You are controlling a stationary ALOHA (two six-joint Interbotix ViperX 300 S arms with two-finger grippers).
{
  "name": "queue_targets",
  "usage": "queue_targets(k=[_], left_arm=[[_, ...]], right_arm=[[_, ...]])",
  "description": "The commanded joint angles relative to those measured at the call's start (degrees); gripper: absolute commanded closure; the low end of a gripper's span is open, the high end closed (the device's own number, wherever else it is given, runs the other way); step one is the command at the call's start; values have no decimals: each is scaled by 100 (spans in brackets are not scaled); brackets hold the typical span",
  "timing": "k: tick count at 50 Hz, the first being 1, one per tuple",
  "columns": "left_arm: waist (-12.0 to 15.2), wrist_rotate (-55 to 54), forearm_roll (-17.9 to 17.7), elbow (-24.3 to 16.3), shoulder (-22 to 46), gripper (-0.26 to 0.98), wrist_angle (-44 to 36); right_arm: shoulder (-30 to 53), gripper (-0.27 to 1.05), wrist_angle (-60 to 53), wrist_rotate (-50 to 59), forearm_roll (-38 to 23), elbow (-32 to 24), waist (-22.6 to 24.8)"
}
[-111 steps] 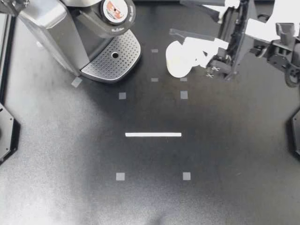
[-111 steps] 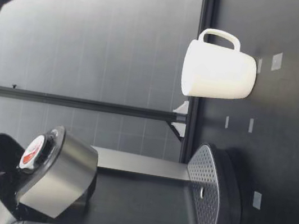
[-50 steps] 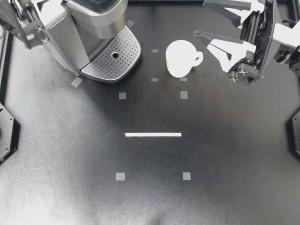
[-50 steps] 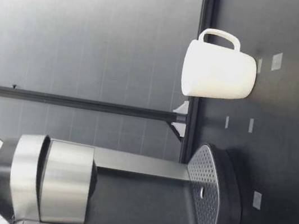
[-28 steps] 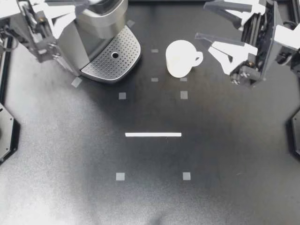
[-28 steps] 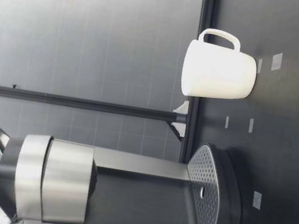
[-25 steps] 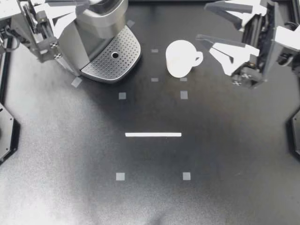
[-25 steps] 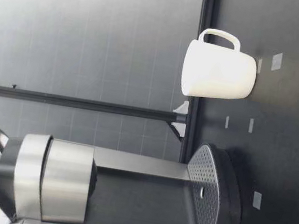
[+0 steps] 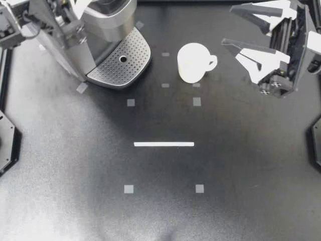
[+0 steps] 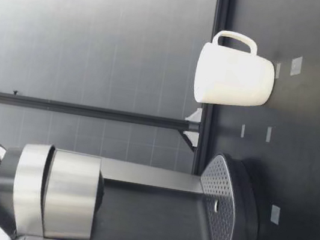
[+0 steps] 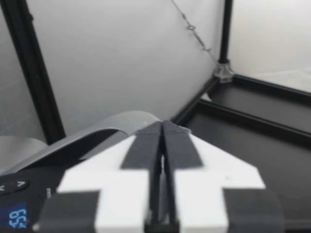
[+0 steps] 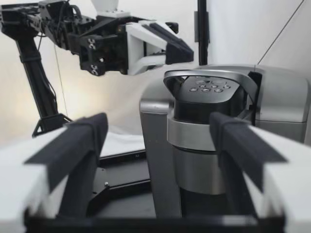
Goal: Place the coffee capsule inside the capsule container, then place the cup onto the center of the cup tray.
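One cup stands upright, handle pointing toward my right pincer.

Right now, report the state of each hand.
Left hand: closed, holding nothing.
Right hand: open, holding nothing.

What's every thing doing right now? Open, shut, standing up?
Coffee machine lid: closed.
Cup tray: nothing on it.
Cup: upright on the table, beside the tray.
Left gripper: shut, empty, near the lid.
Right gripper: open, empty, short of the cup.
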Motion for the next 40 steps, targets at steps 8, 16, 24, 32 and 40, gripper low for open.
queue_targets(k=[8,16,24,32,40], left_arm=[[-149,-53,0,-176,229,68,26],[-255,-70,-26,-149,387,68,79],[-299,-79,-70,-79,483,68,88],[-308,-79,-88,-26,527,68,114],[-378,79,-53,-158,404,68,272]], right_arm=[[-237,1,-62,-18,0,26,35],[-255,1,-53,9,9,88,35],[-246,1,-26,35,0,132,35],[-246,1,9,123,9,141,35],[-246,1,343,114,0,70,26]])
